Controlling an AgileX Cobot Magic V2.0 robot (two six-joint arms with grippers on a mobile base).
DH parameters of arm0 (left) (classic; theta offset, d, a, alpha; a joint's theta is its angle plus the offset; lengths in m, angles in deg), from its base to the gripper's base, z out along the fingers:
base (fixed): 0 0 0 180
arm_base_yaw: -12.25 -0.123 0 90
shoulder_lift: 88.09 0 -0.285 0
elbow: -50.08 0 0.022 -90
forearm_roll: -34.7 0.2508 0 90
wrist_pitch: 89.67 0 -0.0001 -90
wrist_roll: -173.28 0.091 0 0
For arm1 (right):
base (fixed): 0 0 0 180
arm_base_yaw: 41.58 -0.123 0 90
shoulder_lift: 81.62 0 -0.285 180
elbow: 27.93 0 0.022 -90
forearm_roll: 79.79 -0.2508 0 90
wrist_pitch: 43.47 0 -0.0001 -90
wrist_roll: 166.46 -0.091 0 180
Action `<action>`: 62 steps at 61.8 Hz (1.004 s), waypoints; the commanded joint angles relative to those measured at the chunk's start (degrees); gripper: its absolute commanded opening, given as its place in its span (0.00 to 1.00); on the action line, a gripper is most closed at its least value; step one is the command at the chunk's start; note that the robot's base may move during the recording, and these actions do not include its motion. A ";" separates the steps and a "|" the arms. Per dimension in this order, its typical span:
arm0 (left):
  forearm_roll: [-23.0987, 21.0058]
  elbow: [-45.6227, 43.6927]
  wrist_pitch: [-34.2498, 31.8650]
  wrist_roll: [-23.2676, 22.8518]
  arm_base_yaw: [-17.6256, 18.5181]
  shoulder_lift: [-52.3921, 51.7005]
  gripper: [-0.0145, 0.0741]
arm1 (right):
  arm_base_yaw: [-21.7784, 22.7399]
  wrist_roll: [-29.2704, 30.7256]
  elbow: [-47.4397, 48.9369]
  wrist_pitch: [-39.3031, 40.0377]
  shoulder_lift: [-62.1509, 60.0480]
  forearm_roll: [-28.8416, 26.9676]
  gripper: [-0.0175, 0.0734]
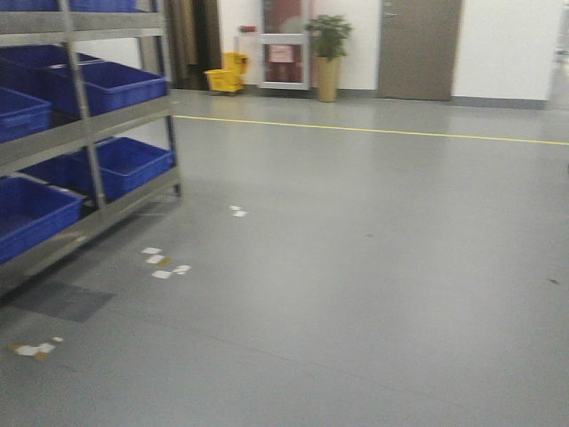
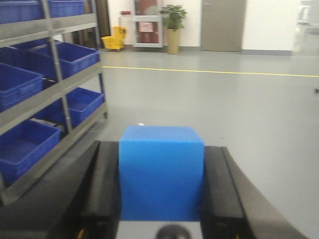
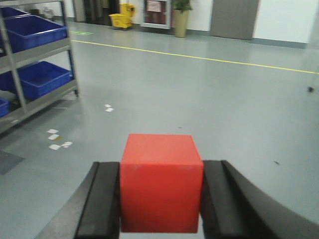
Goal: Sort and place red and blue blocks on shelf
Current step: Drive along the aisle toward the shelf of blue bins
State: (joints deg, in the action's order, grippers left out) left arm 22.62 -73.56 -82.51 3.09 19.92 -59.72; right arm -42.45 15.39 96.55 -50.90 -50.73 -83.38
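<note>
Blue block [image 2: 161,172] is clamped between the left gripper's [image 2: 160,146] fingers. The red block [image 3: 161,181] is clamped likewise in the right gripper [image 3: 160,163]. Both are held over open floor, well apart from the shelf [image 1: 89,132]. Both cubes appear light, rigid and matte; grip on opposite flat faces, squarely, to prevent twisting.
</note>
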 commanded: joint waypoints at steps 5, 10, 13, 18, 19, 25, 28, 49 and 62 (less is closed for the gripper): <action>-0.24 -1.91 -5.02 -0.06 0.14 0.27 0.30 | 0.37 0.23 1.65 5.16 0.17 -0.16 0.25; -0.24 -1.91 -5.02 -0.06 0.14 0.27 0.30 | 0.37 0.23 1.65 5.16 0.17 -0.16 0.25; -0.24 -1.91 -5.02 -0.06 0.14 0.27 0.30 | 0.37 0.23 1.65 5.16 0.17 -0.16 0.25; -0.24 -1.91 -5.02 -0.06 0.14 0.27 0.30 | 0.37 0.23 1.65 5.16 0.17 -0.16 0.25; -0.24 -1.91 -5.02 -0.06 0.14 0.27 0.30 | 0.37 0.23 1.65 5.16 0.17 -0.16 0.25; -0.24 -1.91 -5.02 -0.06 0.14 0.27 0.30 | 0.37 0.23 1.65 5.16 0.17 -0.16 0.25; -0.24 -1.91 -5.02 -0.06 0.14 0.27 0.30 | 0.37 0.23 1.65 5.16 0.17 -0.16 0.25; -0.24 -1.91 -5.02 -0.06 0.14 0.27 0.30 | 0.37 0.23 1.65 5.16 0.17 -0.16 0.25; -0.24 -1.91 -5.02 -0.06 0.14 0.27 0.30 | 0.37 0.23 1.65 5.16 0.17 -0.16 0.25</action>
State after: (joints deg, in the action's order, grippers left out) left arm 22.62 -73.56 -82.51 3.09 19.92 -59.72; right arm -42.45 15.39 96.55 -50.90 -50.73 -83.38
